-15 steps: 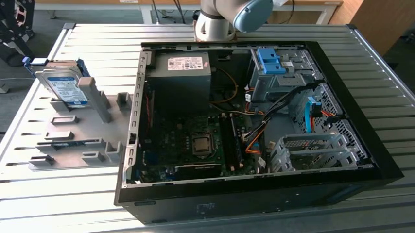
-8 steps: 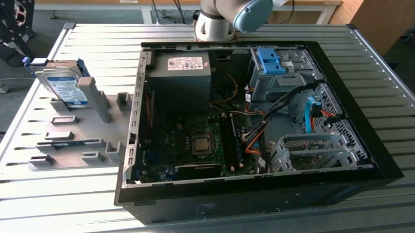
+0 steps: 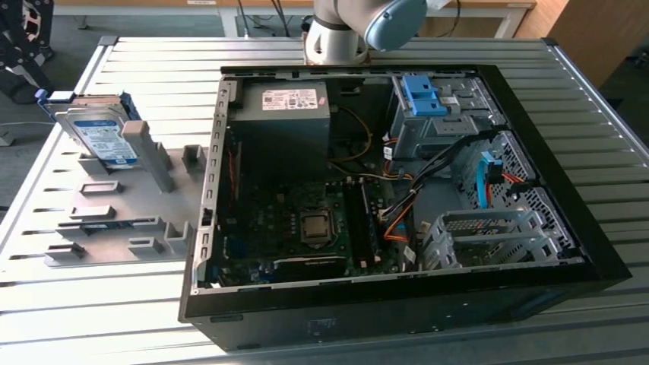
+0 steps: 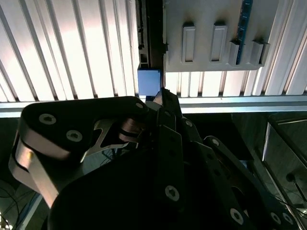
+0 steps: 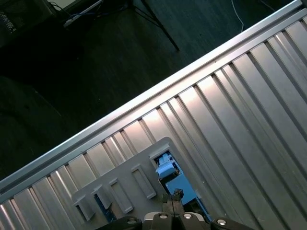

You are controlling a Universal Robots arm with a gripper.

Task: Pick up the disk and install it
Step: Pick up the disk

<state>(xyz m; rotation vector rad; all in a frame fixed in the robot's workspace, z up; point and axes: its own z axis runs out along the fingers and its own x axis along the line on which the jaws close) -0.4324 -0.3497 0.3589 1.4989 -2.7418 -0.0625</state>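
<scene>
Close to the wrist cameras, the gripper (image 4: pixel 162 96) has its dark linkages drawn in to a single tip, closed up with nothing caught in it. In the first wrist view its tip (image 5: pixel 172 197) sits in line with the disk (image 5: pixel 168 170), which lies farther off and is seen edge-on as a strip of bright blue rail. The second wrist view shows that same blue end (image 4: pixel 148 81) just past the tip.

The disk stands in a slot at one corner of a grey plate (image 5: pixel 124 177) with raised blocks, and the plate lies on a ribbed metal table (image 5: pixel 230 120). Past the table edge is dark floor (image 5: pixel 72 72).

Nearest in the exterior view is an open black case (image 3: pixel 406 319) lying on its side, with a circuit board (image 3: pixel 304 220) and a metal cage (image 3: pixel 487 236) inside. Deeper in are a grey box (image 3: pixel 289 114) and a blue bracket (image 3: pixel 421 95). On the exterior view's left the plate (image 3: pixel 112 220) sits just beside the case. At its far corner the disk (image 3: pixel 96 133) stands on edge, tilted, label outward, free of any grip. Farthest back, the arm (image 3: pixel 350 30) rises behind the case.
</scene>
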